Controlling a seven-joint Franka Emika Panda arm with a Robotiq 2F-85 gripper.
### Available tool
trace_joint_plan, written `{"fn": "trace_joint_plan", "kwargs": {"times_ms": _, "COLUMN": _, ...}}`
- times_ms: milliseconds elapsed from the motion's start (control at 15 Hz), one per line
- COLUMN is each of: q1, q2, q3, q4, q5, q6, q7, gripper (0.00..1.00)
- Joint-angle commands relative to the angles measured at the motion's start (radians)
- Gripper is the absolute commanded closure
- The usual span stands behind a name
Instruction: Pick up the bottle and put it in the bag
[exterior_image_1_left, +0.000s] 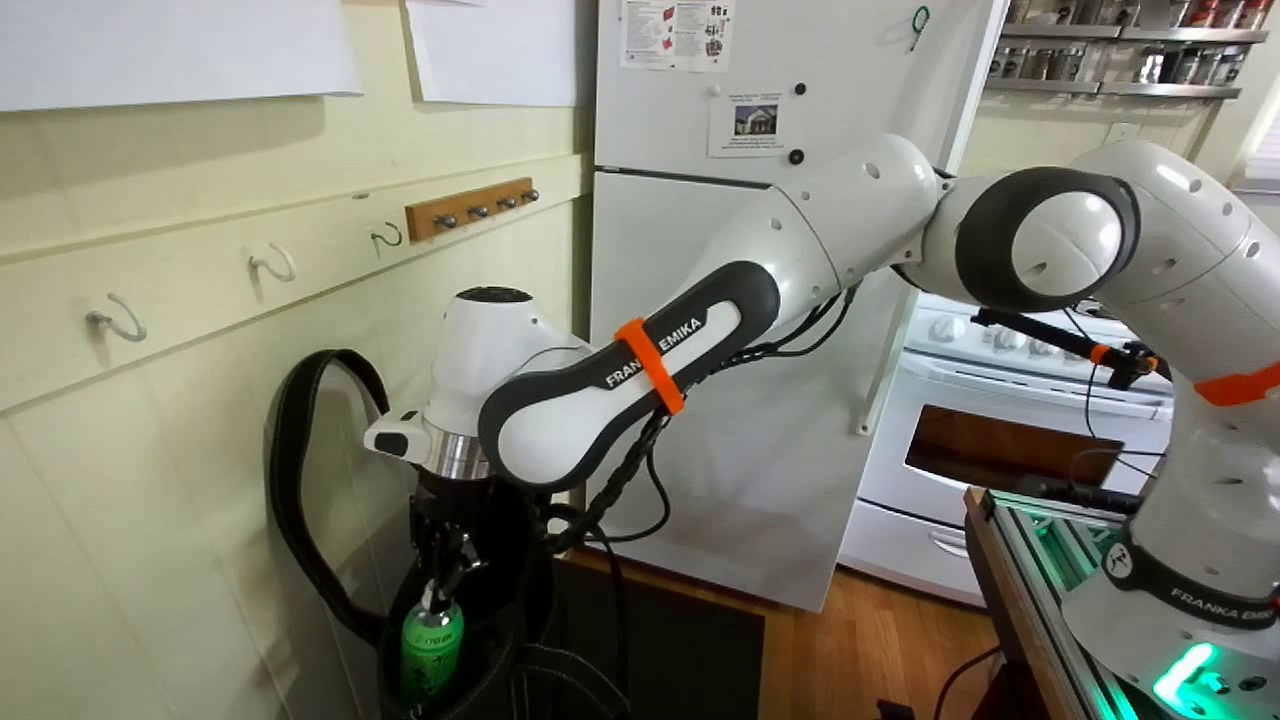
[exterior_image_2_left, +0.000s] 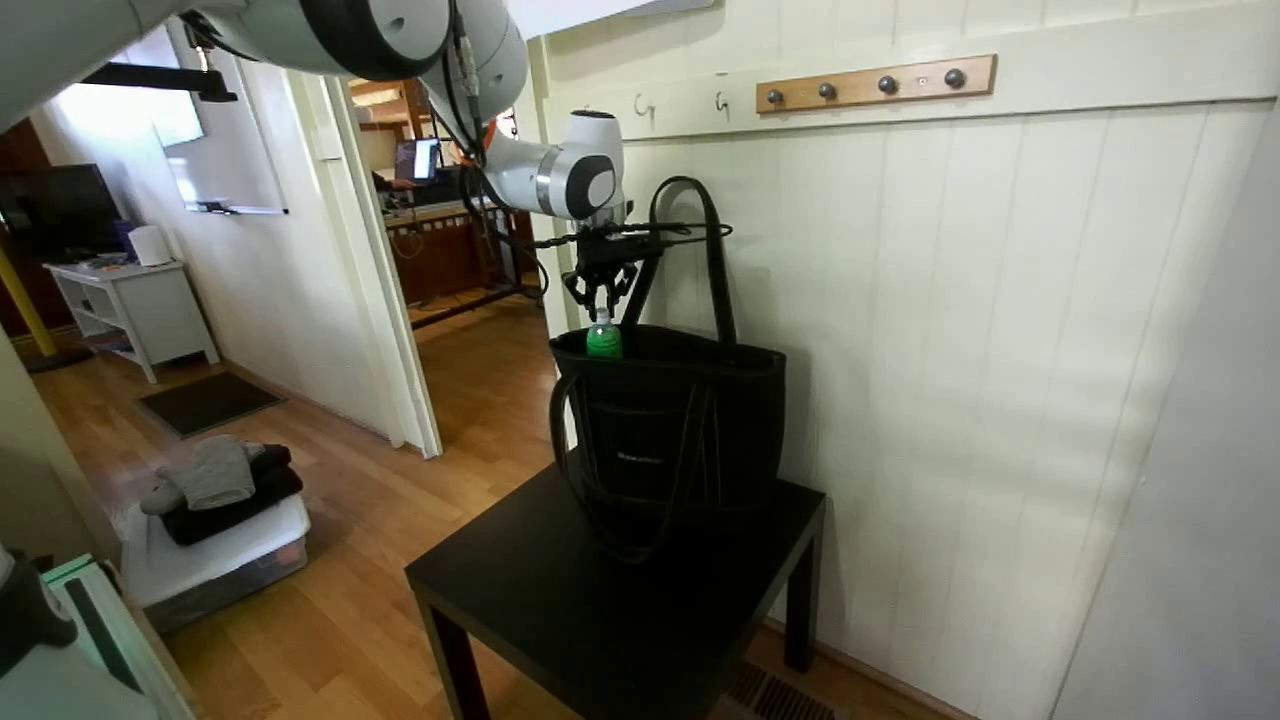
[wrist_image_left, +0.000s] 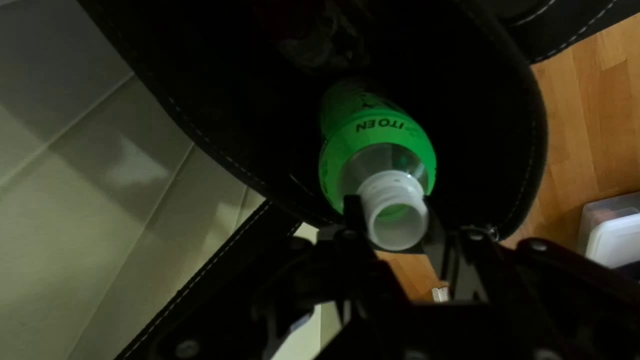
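The claw (wrist_image_left: 393, 216) is closed on the white, round neck of the bottle (wrist_image_left: 375, 132), a finger (wrist_image_left: 353, 212) pressed in on each side, its jaws no wider apart than the neck between them. In the wrist view we look down into the bottle's mouth and past it to the bright green body, lettered ITOEN, which reaches into the opening of the black bag (exterior_image_2_left: 640, 425). In both exterior views we find the bottle close to upright and nearer one end of that opening. In an exterior view the bag's rim (exterior_image_2_left: 690, 368) hides the bottle's lower part and leaves the green shoulder and the pale neck showing above. Deeper down in the wrist view there seems to be something crumpled (wrist_image_left: 325, 47), partly reddish, though it is too dim for us to name. The bag stands upright on a black surface (exterior_image_2_left: 620, 620) beside the pale panelled wall (exterior_image_2_left: 980, 330), its strap (exterior_image_1_left: 287, 470) looping up well above the rim. Higher on that wall, in both exterior views, we see a wooden rack (exterior_image_2_left: 857, 85) of dark knobs. Around the room we also make out a white fridge (exterior_image_1_left: 780, 450), a white oven (exterior_image_1_left: 960, 505) and a lidded tub (exterior_image_2_left: 240, 543) bearing folded grey and black clothing (exterior_image_2_left: 210, 475).
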Motion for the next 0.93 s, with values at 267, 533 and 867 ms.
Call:
{"fn": "trace_joint_plan", "kwargs": {"times_ms": 267, "q1": 0.061, "q2": 0.168, "q3": -0.029, "q4": 0.26, "q5": -0.024, "q6": -0.157, "q7": -0.003, "gripper": 0.92}}
{"fn": "trace_joint_plan", "kwargs": {"times_ms": 533, "q1": 0.077, "q2": 0.211, "q3": -0.037, "q4": 0.337, "q5": -0.019, "q6": -0.215, "q7": 0.001, "gripper": 0.34}}
{"fn": "trace_joint_plan", "kwargs": {"times_ms": 867, "q1": 0.088, "q2": 0.229, "q3": -0.034, "q4": 0.384, "q5": -0.009, "q6": -0.255, "q7": 0.001, "gripper": 0.0}}
